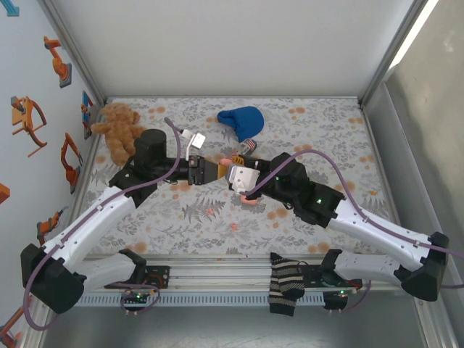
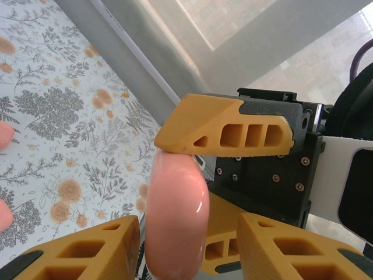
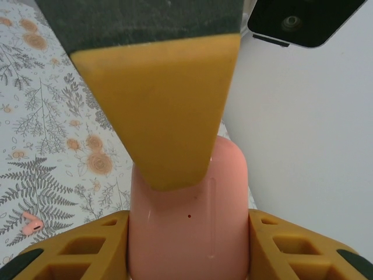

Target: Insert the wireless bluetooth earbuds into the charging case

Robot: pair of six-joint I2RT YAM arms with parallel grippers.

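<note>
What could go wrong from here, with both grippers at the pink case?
1. The left gripper and right gripper crowd the one case, fingers overlapping; more squeezing could clash fingers or twist it loose.
2. The case looks glossy and rounded, so it may slip out.
3. A loose earbud lies on the table nearby; a dropped case could knock it away.

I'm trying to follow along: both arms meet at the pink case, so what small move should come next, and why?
Probably the left fingers should close snugly on the pink case, which the right fingers grip, so the pair can open it. It looks shut, and an earbud lies loose on the cloth.
</note>
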